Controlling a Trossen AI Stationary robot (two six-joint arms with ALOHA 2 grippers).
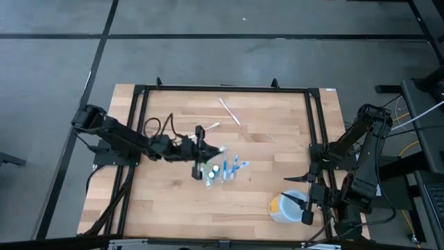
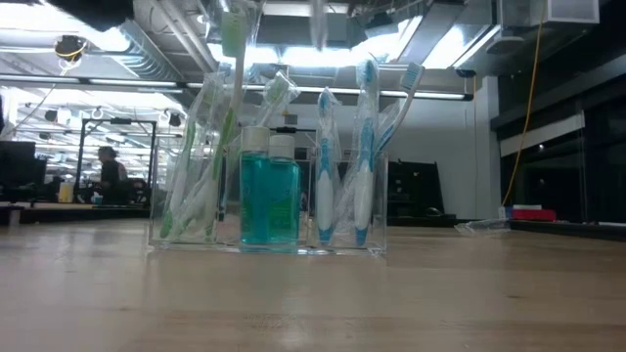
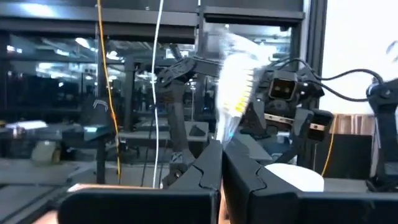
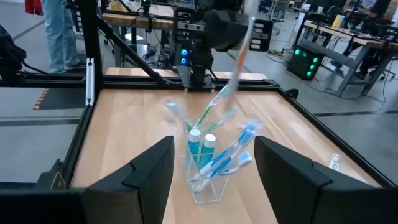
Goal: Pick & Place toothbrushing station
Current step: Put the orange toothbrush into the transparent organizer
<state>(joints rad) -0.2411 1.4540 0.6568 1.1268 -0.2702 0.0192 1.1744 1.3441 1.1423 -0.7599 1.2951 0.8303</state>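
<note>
1. High view: the toothbrushing station (image 1: 220, 170) stands on the bench (image 1: 173, 201) just left of the frame's centre. The left gripper (image 1: 202, 154) hangs at its upper-left edge, probably feeding a brush in from above. The right gripper (image 1: 303, 196) waits at lower right over a round white and yellow container (image 1: 283, 207), jaws spread and empty.
2. Low view: here the clear holder's sorting shows: green brushes (image 2: 201, 161) at the frame's left, teal bottles (image 2: 269, 191) in the middle, blue brushes (image 2: 352, 147) at right, all leaning on its walls.
3. Left wrist view: the left jaws are pressed together, pinching a toothbrush (image 3: 236, 87) upright, bristles high, a pose that suits lowering it handle first.
4. Right wrist view: between the wide-apart fingers (image 4: 149, 168) the station sits mid-frame, the held brush blurred above it.
</note>
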